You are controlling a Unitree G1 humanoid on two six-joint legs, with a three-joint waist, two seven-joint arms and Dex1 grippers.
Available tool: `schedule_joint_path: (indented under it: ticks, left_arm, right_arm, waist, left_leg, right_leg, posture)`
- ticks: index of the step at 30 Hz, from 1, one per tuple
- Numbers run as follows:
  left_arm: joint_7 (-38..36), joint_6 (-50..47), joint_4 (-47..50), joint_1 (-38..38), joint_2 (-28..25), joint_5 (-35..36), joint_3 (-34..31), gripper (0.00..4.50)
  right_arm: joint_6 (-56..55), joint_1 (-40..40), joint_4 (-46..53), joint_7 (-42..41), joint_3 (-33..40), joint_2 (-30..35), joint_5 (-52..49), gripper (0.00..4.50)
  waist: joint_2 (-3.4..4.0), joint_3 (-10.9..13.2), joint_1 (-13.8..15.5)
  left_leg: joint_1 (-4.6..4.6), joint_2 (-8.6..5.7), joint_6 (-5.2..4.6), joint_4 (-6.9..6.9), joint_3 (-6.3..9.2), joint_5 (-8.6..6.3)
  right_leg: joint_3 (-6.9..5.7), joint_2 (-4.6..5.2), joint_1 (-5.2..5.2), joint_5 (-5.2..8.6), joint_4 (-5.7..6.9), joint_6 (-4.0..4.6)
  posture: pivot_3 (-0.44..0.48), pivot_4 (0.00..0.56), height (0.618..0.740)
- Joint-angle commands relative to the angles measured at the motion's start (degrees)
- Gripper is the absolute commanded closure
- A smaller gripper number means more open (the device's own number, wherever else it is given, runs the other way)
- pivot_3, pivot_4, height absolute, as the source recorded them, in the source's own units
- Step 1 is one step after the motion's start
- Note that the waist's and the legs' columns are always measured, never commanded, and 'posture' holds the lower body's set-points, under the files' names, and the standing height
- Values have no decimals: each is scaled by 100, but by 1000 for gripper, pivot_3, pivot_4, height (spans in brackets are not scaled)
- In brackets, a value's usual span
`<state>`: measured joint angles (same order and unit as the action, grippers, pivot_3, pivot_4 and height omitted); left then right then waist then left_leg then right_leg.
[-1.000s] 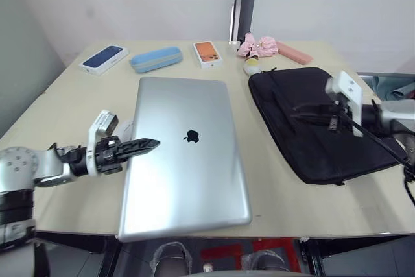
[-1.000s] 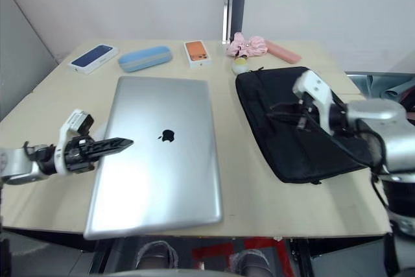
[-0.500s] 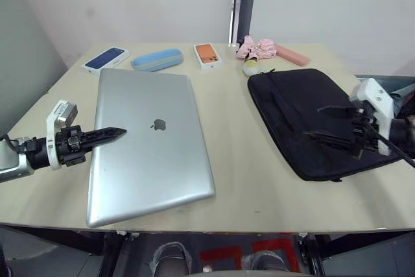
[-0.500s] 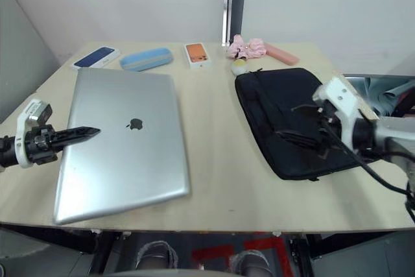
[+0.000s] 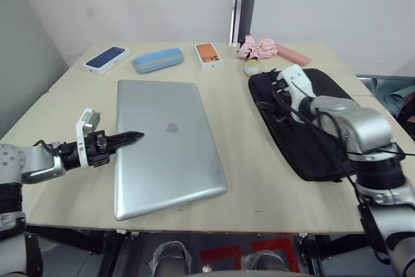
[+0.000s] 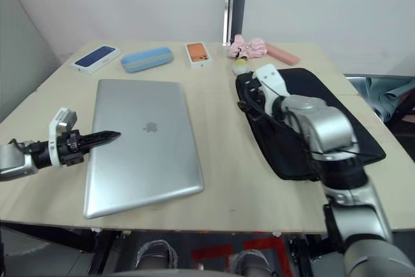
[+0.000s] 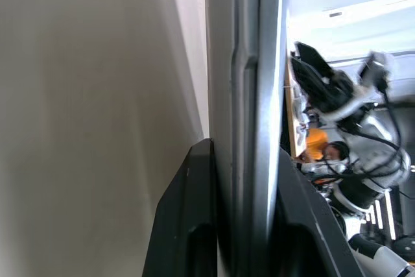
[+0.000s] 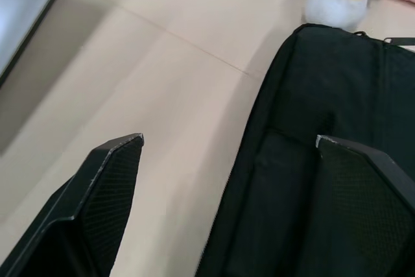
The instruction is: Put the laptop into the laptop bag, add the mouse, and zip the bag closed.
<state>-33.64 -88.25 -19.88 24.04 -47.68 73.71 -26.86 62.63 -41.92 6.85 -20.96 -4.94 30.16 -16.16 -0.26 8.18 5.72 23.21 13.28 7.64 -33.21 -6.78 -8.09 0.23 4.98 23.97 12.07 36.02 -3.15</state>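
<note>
Laptop (image 5: 165,144) is held closed above the tabletop (image 5: 243,160), its left edge pinched by the left end effector (image 5: 130,138); the right end effector (image 8: 233,180) hangs spread over the laptop bag (image 5: 318,128).

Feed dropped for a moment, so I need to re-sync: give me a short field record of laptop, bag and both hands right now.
laptop: closed, held up off the table, lid up
left hand: clamped on the laptop's left edge
laptop bag: flat on the table, right of the laptop
right hand: open, over the bag's far-left edge
plush toy: just beyond the bag's far corner
</note>
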Motion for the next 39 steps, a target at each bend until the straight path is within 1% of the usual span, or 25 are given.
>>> schedule_joint_path:
  ticks: [1,6,9,12,24,27,30,31,33,36,38,39]
  left_arm:
    - [-139,189,150,332,42,188,-436,4218]
    - [-80,215,172,401,144,168,-471,4218]
    - [-64,212,176,409,171,163,-483,4218]
    - [-23,213,171,406,206,122,-513,4218]
    - [159,234,145,452,369,101,-697,4218]
    - [190,244,140,449,393,108,-734,4218]
    - [231,247,170,430,449,100,-755,4218]
    - [244,254,177,425,473,98,-757,4218]
    - [269,265,183,429,514,102,-761,4218]
    - [293,285,163,469,563,99,-772,4218]
    - [298,307,143,499,587,85,-764,4218]
    - [300,317,133,514,598,76,-759,4218]
  right_arm:
    - [-579,-197,-613,234,-106,-127,446,28]
    - [-1345,-358,-1594,370,-295,-343,943,28]
    - [-1540,-450,-1856,350,-224,-449,1034,28]
    - [-1653,-479,-2119,329,-233,-506,1148,28]
    - [-2280,-389,-3056,342,-257,-701,1569,28]
    - [-2320,-339,-3100,320,-185,-736,1572,823]
    - [-2323,-287,-3086,293,-97,-747,1547,1946]
    - [-2293,-268,-3065,277,-54,-756,1515,2164]
    - [-2191,-230,-2992,222,58,-803,1404,2837]
    - [-2096,-180,-2879,195,114,-849,1368,3907]
    - [-2044,-142,-2830,203,139,-873,1360,4473]
    - [-2008,-124,-2802,212,169,-892,1349,4473]
  waist:
    - [0,0,12]
    - [0,0,-12]
    - [0,0,-20]
    - [0,0,-30]
    - [-1,0,-22]
    - [-1,0,-26]
    - [-2,-1,-27]
    - [-3,-1,-27]
    - [-4,-2,-19]
    - [-7,-4,-19]
    - [-7,-4,-19]
    - [-7,-4,-20]
  left_leg:
    - [1,-1,0,0,2,0]
    - [1,0,6,-3,4,1]
    - [2,0,6,-4,5,2]
    - [2,0,6,-5,5,2]
    - [4,0,6,-13,8,2]
    - [3,0,6,-17,9,2]
    - [2,1,6,-21,10,2]
    - [2,0,6,-23,10,2]
    - [2,1,6,-27,11,2]
    - [1,1,5,-37,15,2]
    - [0,1,4,-41,16,2]
    - [0,1,4,-43,17,2]
  right_leg:
    - [-1,0,0,-2,-2,-4]
    - [-2,0,0,-13,4,-22]
    - [-2,0,1,-17,4,-30]
    - [-3,-1,1,-38,4,-66]
    - [-4,-1,-1,-37,6,-64]
    - [-3,-1,-2,-35,9,-61]
    - [-3,-1,-4,-34,11,-58]
    - [-3,-1,-6,-33,12,-57]
    - [-3,0,-9,-32,12,-55]
    - [-3,0,-15,-19,14,-29]
    - [-3,0,-17,-20,17,-30]
    - [-4,0,-18,-20,19,-30]
  posture:
    - [0,150,740]
    - [0,150,740]
    - [0,150,740]
    - [0,150,740]
    - [0,150,740]
    - [0,150,740]
    - [0,150,740]
    - [0,150,740]
    - [0,150,740]
    - [0,150,740]
    - [0,150,740]
    - [0,150,740]
